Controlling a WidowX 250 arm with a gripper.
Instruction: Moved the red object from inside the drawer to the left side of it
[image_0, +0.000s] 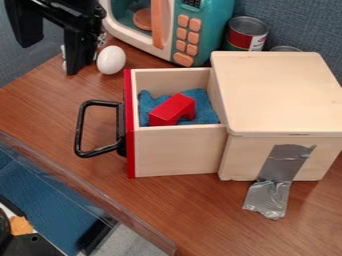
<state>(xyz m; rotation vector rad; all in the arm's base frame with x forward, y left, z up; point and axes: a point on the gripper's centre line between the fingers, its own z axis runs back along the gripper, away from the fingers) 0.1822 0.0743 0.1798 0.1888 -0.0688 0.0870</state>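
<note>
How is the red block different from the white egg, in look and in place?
The red block is angular with a notch; the white egg is smooth and rounded. The block lies on blue cloth inside the open drawer, while the egg rests on the table near the toy microwave. Both are plain in colour.

One fixed camera looks down at a slant onto the open drawer (177, 150) and tabletop (60, 107).
</note>
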